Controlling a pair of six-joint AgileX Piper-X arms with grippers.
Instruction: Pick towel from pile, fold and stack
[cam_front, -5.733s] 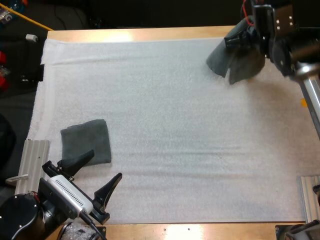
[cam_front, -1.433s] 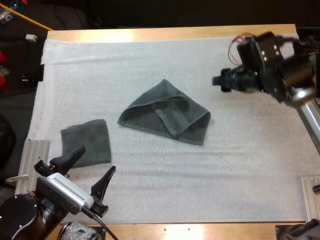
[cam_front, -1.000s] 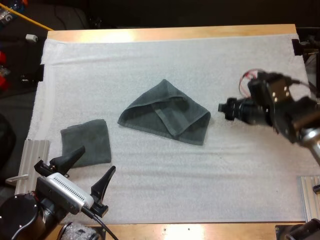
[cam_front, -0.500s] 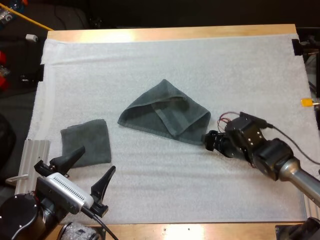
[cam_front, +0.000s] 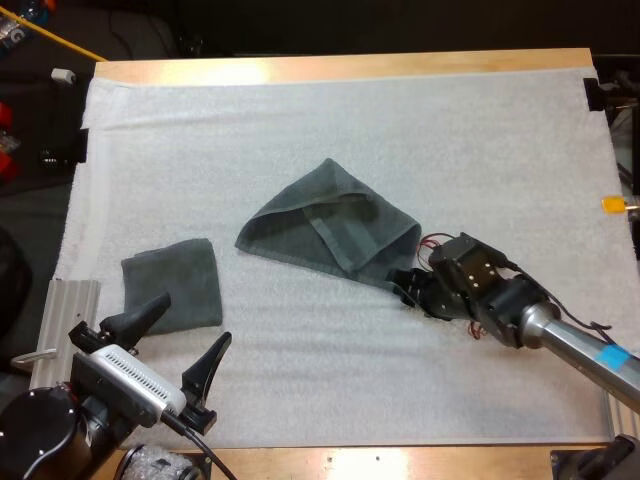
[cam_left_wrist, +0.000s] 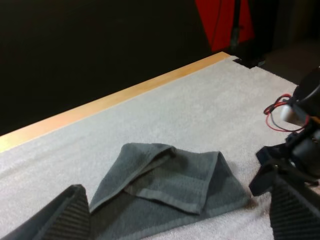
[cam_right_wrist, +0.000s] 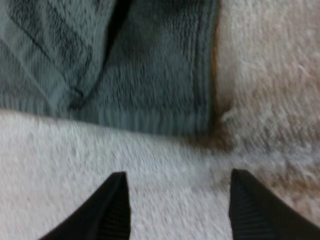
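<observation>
A crumpled dark grey-green towel (cam_front: 330, 225) lies loosely doubled over in the middle of the white mat (cam_front: 300, 120). A folded towel (cam_front: 172, 283) lies flat at the near left. My right gripper (cam_front: 408, 287) is low on the mat at the crumpled towel's near right corner, open; the right wrist view has its fingers (cam_right_wrist: 114, 202) apart, just short of the towel's hemmed corner (cam_right_wrist: 150, 70). My left gripper (cam_front: 182, 336) hovers open beside the folded towel. From the left wrist view the crumpled towel (cam_left_wrist: 170, 180) lies ahead, with the right gripper (cam_left_wrist: 272, 170) at its corner.
A ribbed metal block (cam_front: 68, 318) stands at the mat's near left edge and another (cam_front: 620, 390) at the near right. The wooden table edge (cam_front: 340, 66) runs along the far side. Bare mat surrounds the crumpled towel.
The right gripper, which earlier held the towel up at the far right, has let it go mid-mat and swung down to its near right corner. The left arm barely moved.
</observation>
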